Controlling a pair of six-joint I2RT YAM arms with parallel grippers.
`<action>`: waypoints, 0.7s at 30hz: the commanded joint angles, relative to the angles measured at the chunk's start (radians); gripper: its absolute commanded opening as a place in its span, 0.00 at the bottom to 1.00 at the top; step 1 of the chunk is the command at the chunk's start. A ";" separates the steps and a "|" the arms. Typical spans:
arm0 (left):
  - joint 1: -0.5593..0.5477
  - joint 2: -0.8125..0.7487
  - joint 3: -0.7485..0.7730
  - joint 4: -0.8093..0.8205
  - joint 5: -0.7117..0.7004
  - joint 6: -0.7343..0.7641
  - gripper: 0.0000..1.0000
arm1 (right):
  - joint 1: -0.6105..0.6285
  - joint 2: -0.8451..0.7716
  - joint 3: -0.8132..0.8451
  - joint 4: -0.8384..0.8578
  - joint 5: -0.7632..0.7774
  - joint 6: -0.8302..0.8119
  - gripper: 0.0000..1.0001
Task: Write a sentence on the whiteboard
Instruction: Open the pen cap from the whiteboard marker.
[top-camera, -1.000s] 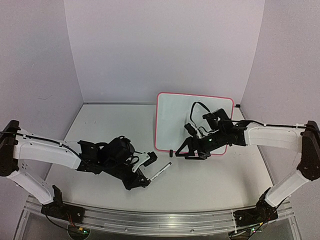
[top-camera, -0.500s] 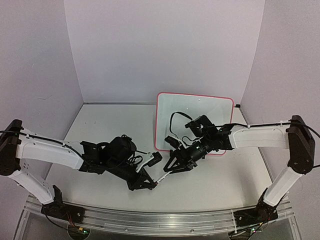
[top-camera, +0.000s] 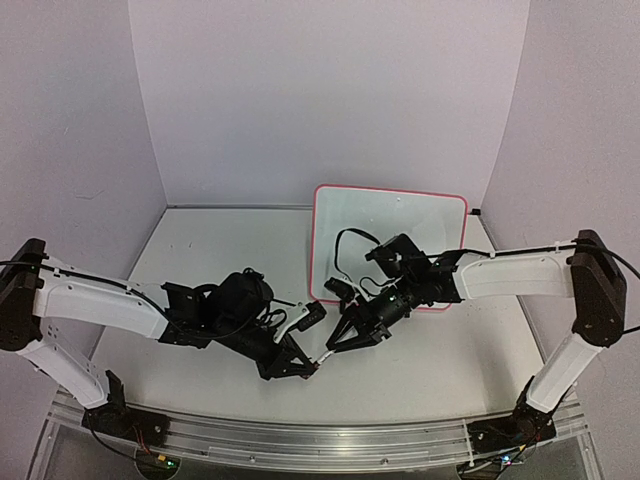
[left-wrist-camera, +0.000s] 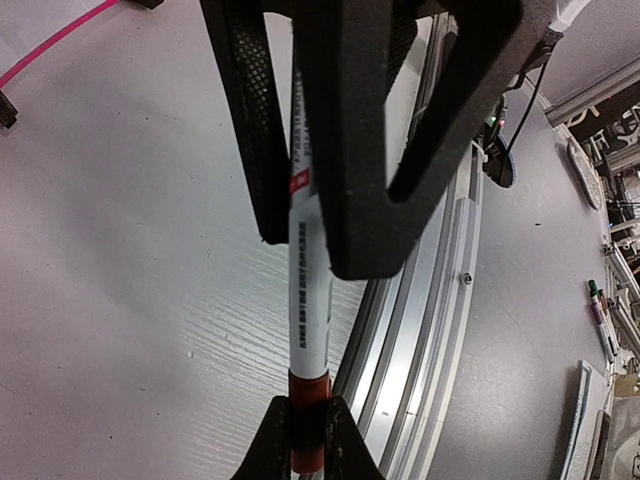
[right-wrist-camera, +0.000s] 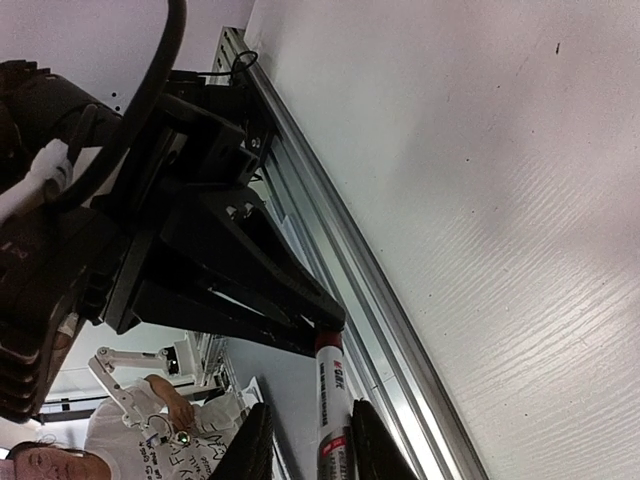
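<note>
The whiteboard (top-camera: 400, 215), white with a pink-red frame, leans at the back right; its pink edge (left-wrist-camera: 60, 35) also shows in the left wrist view. No sentence shows on its visible face. A white marker (top-camera: 322, 357) with a red end hangs low over the table front. My left gripper (top-camera: 305, 368) is shut on that red end (left-wrist-camera: 308, 430). My right gripper (top-camera: 340, 340) straddles the marker's white barrel (right-wrist-camera: 333, 400). Its jaws are narrow but open, with a gap on one side of the barrel (right-wrist-camera: 310, 440). The right fingers (left-wrist-camera: 350, 150) cover the marker's upper part in the left wrist view.
An aluminium rail (top-camera: 300, 435) runs along the table's near edge, just below both grippers, and shows close behind the marker (left-wrist-camera: 430, 300). Lilac walls close the back and sides. The right arm (top-camera: 500, 275) stretches across in front of the whiteboard's lower edge.
My right gripper has come left and down from the whiteboard's foot to the marker, and its jaws have narrowed around the barrel. The left gripper has moved the marker slightly to the right.
</note>
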 joint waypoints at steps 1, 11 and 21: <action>-0.006 0.006 0.020 0.041 0.020 -0.004 0.00 | 0.006 0.016 0.030 0.056 -0.024 0.014 0.18; -0.006 -0.019 -0.009 0.065 -0.011 -0.035 0.32 | 0.006 -0.010 0.016 0.106 -0.004 0.032 0.00; -0.005 -0.029 -0.021 0.071 -0.016 -0.044 0.37 | 0.004 -0.032 0.010 0.123 0.000 0.041 0.00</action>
